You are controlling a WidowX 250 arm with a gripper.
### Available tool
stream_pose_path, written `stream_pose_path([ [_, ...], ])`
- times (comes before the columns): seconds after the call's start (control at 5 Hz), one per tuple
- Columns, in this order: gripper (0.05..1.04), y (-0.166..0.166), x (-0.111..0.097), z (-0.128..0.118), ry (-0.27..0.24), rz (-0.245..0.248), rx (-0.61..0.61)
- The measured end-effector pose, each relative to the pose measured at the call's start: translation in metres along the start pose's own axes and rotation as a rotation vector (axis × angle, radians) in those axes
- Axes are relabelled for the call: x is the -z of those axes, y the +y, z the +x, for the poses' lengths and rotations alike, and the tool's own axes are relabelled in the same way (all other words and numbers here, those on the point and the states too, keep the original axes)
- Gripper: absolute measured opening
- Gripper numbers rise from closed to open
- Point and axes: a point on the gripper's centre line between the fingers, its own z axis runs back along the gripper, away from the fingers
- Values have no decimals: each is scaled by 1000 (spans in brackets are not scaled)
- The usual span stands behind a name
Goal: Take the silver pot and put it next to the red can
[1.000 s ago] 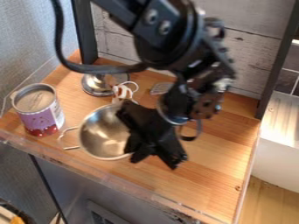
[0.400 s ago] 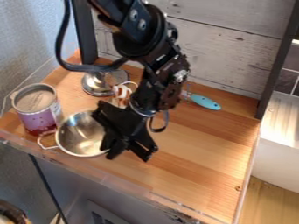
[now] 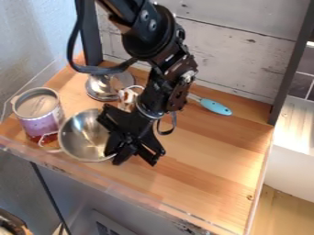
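The black gripper hangs over the right side of the silver pot, against its right rim, and hides that rim. The pot is a round, shiny metal bowl with a wire handle at its left, near the front of the wooden surface. Just left of the pot stands the can, upright, with a purple label that turns red at the bottom. The pot's left handle overlaps the can's lower edge in this view.
Behind the pot are a shiny metal object and a small white and brown item. A blue-handled utensil lies at the back right. A clear edge strip runs along the front of the wooden surface.
The arm and gripper have moved left, and the pot has shifted left with them towards the can. Most recently, both have moved slightly up in the view. The can stays in place.
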Motion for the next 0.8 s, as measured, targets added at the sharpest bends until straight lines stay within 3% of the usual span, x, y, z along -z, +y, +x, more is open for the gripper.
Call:
stream_pose_path([
  [0.4, 776, 2, -2, 0, 13, -13, -17],
  [0.6, 946, 3, -3, 1, 20, -15, -18],
  [0.8, 971, 3, -4, -2, 30, -20, -23],
])
